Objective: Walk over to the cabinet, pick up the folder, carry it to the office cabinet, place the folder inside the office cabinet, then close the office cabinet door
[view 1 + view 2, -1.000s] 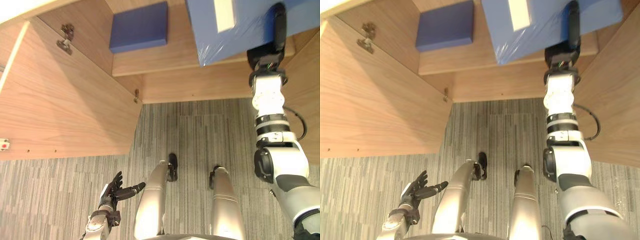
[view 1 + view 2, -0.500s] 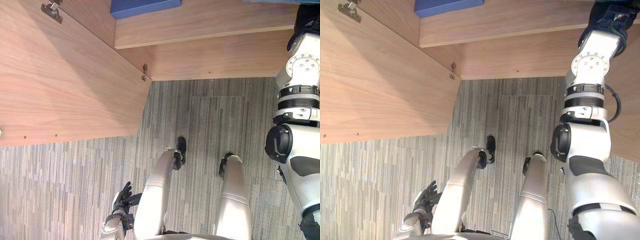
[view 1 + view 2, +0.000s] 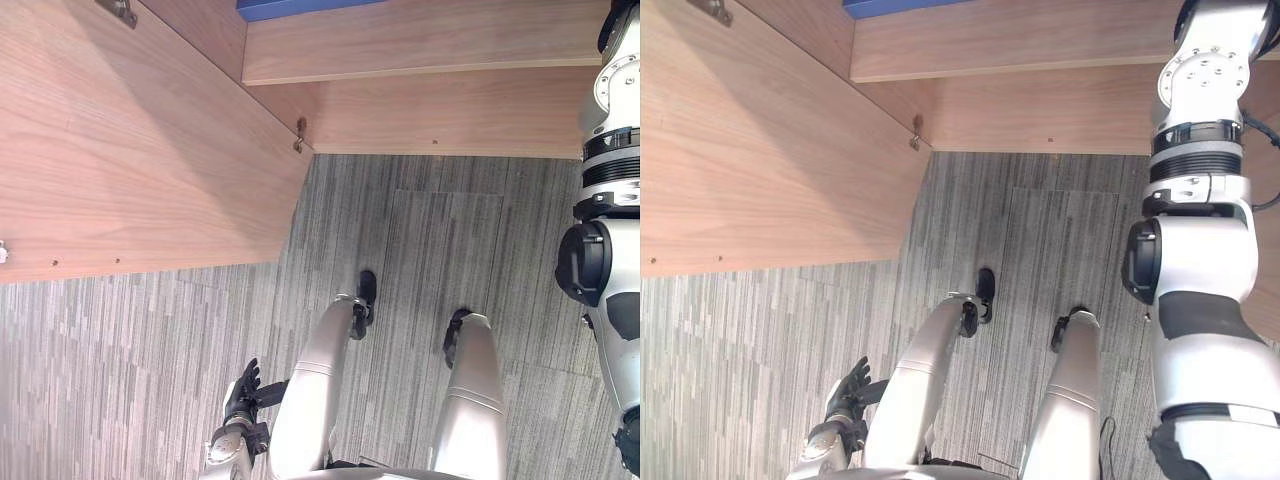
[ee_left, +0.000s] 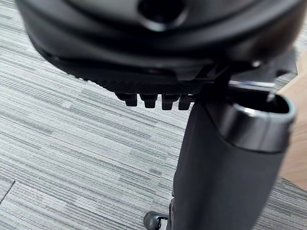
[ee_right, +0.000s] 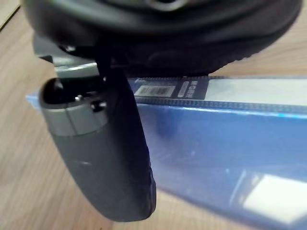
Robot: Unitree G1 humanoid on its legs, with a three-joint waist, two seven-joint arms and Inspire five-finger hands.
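The robot's right hand [image 5: 168,33] is opening with its thumb [image 5: 112,158] over the near corner of the blue folder [image 5: 230,143], letting go of it, with the fingers lying hidden behind the cover, as seen from the right wrist. The folder, wrapped in glossy film and bearing a pale label strip [image 5: 254,91], is sitting against light wood-grain board, which is showing past it on both sides. Whether it is resting on that board cannot be told.

From the head camera, the right arm [image 3: 610,200] is stretching up along the right edge toward the office cabinet [image 3: 450,115]. The cabinet's door [image 3: 120,150] is standing wide open at the left, its inner face turned to the camera. A metal hinge [image 3: 300,135] is showing where the door meets the cabinet body. A wooden shelf [image 3: 420,40] is running across the top, and the edge of a dark blue item [image 3: 300,6] is lying on it at its left end.

The left hand [image 3: 243,385] is hanging low beside the robot over grey striped carpet [image 3: 130,360], well apart from the cabinet. Its fingers are straight and loosely spread, holding nothing.
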